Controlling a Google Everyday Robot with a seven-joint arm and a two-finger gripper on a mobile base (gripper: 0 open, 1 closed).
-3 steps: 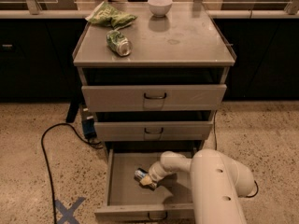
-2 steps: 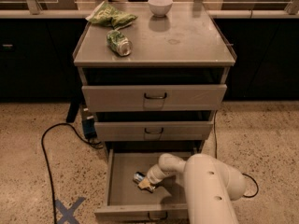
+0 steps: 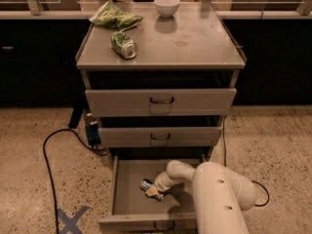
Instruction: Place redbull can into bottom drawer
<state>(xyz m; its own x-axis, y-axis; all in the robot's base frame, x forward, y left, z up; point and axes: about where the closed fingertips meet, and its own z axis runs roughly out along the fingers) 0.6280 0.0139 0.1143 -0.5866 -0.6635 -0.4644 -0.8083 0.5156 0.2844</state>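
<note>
The bottom drawer [image 3: 127, 204] is pulled open below the two shallower closed drawers. The redbull can [image 3: 146, 185], slim and silver-blue, lies on its side on the drawer's grey floor. My gripper [image 3: 154, 190] reaches down into the drawer from the right on the white arm [image 3: 214, 194] and sits right at the can. The arm hides the right part of the drawer.
On the cabinet top [image 3: 195, 48] lie a green can [image 3: 124, 44] on its side, a green chip bag [image 3: 115, 18] and a white bowl [image 3: 166, 6]. A black cable [image 3: 48, 160] loops on the floor at left, with a blue tape cross [image 3: 70, 221] near the drawer's front corner.
The arm has shifted slightly to the left over the drawer. The gripper and can stay at about the same spot on the drawer floor.
</note>
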